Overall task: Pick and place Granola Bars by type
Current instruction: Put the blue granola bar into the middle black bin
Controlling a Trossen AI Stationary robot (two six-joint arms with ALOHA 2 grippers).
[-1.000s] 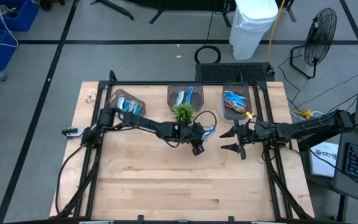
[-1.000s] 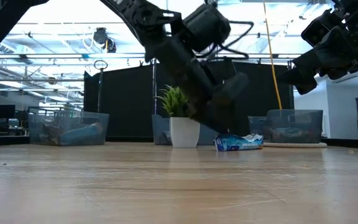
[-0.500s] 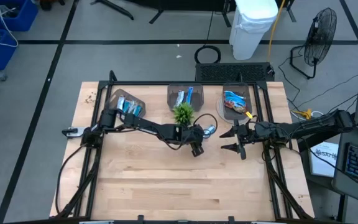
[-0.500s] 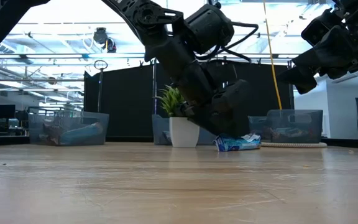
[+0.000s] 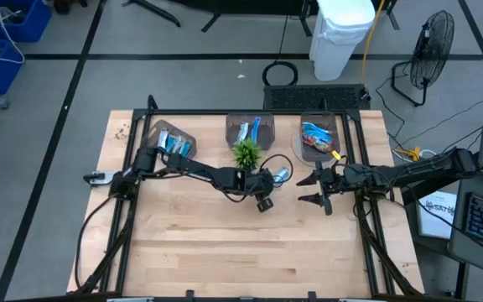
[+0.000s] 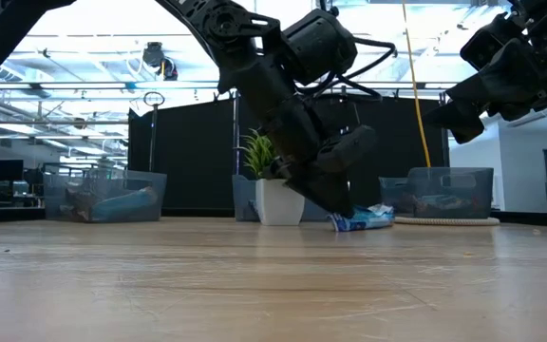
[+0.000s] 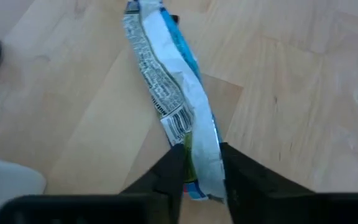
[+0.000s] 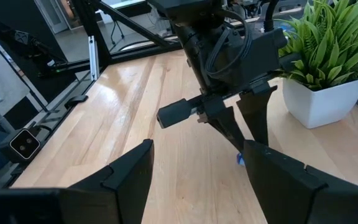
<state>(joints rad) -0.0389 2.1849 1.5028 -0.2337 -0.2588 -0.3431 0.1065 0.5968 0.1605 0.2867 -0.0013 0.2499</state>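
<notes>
Left gripper [image 7: 202, 163] low at the tabletop, just beside the potted plant [image 5: 246, 153]. Fingers [image 7: 169, 174] pinched on one end of a blue-and-white granola bar [image 7: 169, 93]; the rest of the wrapper runs forward from the fingertips, flat on the wooden table [image 7: 291, 93]. In the low view the bar [image 6: 361, 219] shows under the gripper's tip, on the table.

Right gripper [image 5: 316, 190] hovers above the table, well clear of the bar, facing the left gripper from the opposite side. Fingers [image 8: 129, 171] spread apart, nothing between them.

Behind the grippers, three clear bins at the table's far edge: left bin [image 5: 171, 138], middle bin [image 5: 248, 128] and right bin [image 5: 319, 136], each with wrapped bars inside. Plant stands just in front of the middle bin.
</notes>
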